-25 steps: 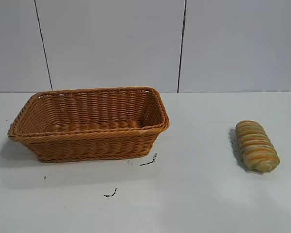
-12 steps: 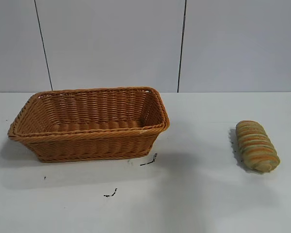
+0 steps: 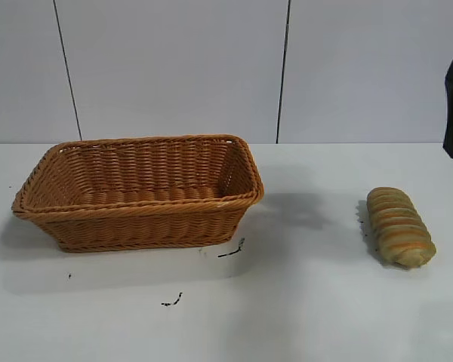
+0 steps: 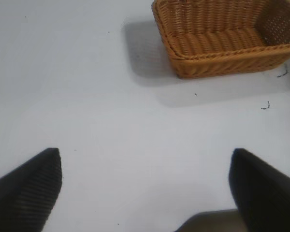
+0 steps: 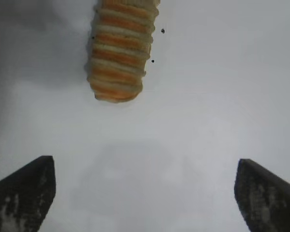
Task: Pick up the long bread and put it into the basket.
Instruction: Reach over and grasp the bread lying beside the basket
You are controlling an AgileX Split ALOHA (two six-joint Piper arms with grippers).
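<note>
right gripper point(image 5: 144, 193) spread wide above the table point(image 3: 317, 302), long bread point(image 3: 399, 226) lying near it, well right of the basket point(image 3: 140, 192); left gripper point(image 4: 146, 186) wide too, parked.

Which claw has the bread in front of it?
The right claw, open above the table, faces the bread. The left claw, also open, sees only the basket.

right claw point(image 5: 144, 193) spread wide above the table; left claw point(image 4: 146, 186) likewise wide apart, hovering
</note>
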